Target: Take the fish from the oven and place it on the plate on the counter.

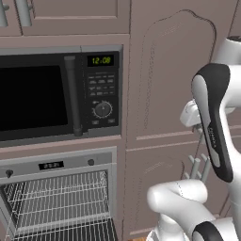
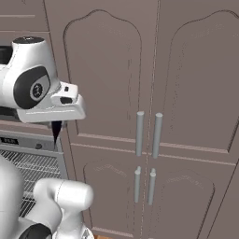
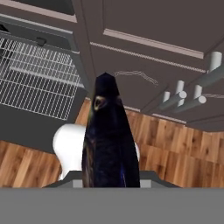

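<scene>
fish point(image 3: 109, 140) apparently held, oven point(image 1: 59, 197) open, wood floor point(image 3: 175, 148), cabinets point(image 2: 149, 93)

From the hand view I can't see my fingers: the fish point(image 3: 109, 140) stands in front of them, and its lower end disappears behind the grey gripper body at the bottom of the picture. In the left base view the oven point(image 1: 56, 197) is cut off at the left and bottom edges, and its small display point(image 1: 51, 165) is too tiny to read.
</scene>
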Controlling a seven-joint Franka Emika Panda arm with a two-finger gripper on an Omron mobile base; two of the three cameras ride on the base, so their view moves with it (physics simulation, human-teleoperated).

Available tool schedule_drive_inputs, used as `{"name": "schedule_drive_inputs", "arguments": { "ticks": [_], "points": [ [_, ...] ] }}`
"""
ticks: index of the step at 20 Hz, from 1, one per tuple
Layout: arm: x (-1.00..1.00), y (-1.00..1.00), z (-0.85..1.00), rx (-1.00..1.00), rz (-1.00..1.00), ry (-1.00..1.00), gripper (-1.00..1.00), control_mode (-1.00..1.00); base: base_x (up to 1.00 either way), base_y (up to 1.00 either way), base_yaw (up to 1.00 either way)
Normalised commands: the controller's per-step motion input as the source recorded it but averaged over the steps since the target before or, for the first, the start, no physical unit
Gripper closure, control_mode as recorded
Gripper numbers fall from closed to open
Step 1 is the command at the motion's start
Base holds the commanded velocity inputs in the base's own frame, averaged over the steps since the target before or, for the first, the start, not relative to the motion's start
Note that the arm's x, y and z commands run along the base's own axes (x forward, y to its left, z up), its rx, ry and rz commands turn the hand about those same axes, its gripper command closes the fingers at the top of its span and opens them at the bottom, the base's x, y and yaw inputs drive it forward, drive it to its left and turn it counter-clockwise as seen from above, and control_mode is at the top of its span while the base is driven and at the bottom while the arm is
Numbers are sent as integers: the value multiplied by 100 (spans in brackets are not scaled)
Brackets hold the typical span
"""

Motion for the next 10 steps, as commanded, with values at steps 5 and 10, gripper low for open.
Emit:
{"name": "schedule_drive_inputs", "arguments": {
  "ticks": [5,10],
  "points": [
    [2,-8,-1,0,-2,0,100,-100,0,0,0],
    [0,-7,0,0,-1,0,100,-100,0,0,0]
  ]
}}
